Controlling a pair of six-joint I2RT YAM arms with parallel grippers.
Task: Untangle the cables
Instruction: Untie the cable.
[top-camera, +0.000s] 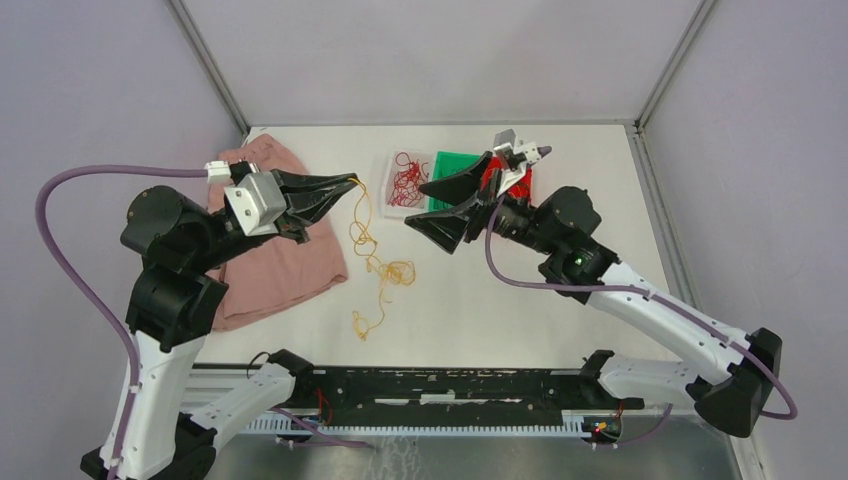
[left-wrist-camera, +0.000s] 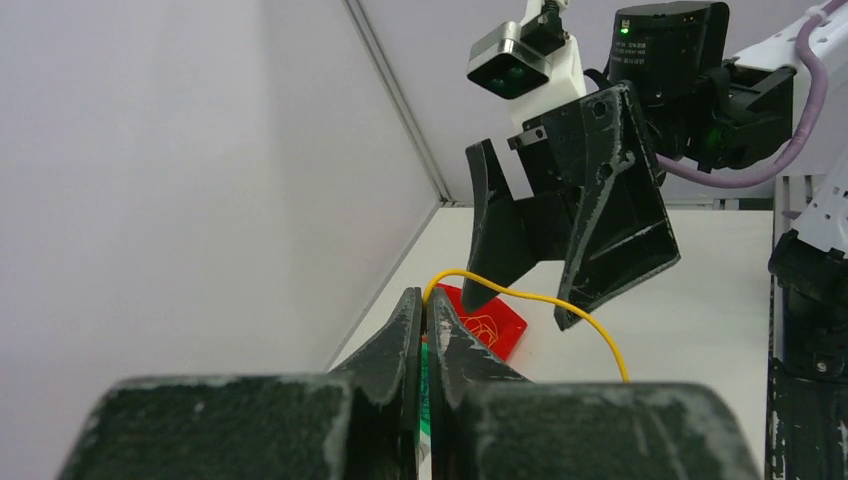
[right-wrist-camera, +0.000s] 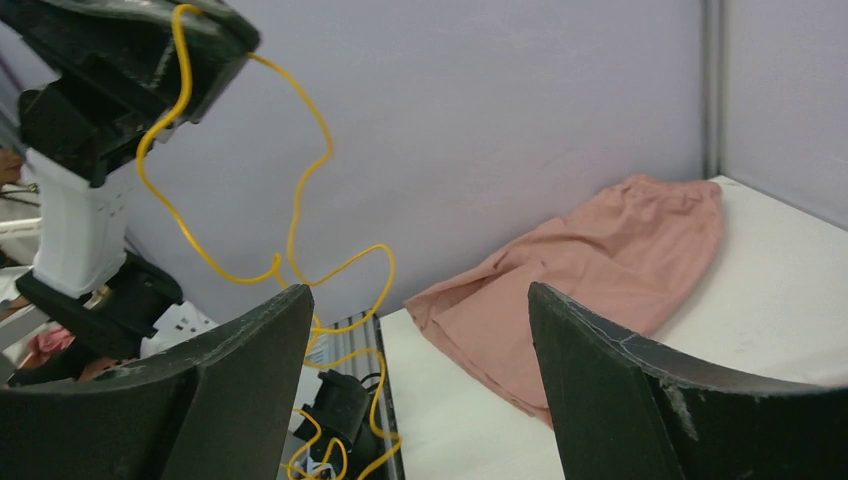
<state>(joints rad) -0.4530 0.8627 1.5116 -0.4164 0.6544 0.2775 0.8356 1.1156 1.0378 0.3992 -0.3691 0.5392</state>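
My left gripper (top-camera: 353, 182) is shut on the top end of a yellow cable (top-camera: 372, 262). The cable hangs from the tips and curls in loops down onto the white table. In the left wrist view the shut gripper (left-wrist-camera: 427, 296) pinches the yellow cable (left-wrist-camera: 560, 303), which arcs off to the right. My right gripper (top-camera: 417, 207) is open and empty, just right of the hanging cable. In the right wrist view the yellow cable (right-wrist-camera: 300, 190) hangs ahead of the open gripper (right-wrist-camera: 418, 295). Red cables (top-camera: 405, 178) lie in a clear tray.
A pink cloth (top-camera: 282, 250) lies on the table's left side and shows in the right wrist view (right-wrist-camera: 600, 270). A green tray (top-camera: 455, 168) stands at the back. A red tray (left-wrist-camera: 492, 322) with yellow-orange wires sits beside it, partly under the right arm. Grey walls surround the table.
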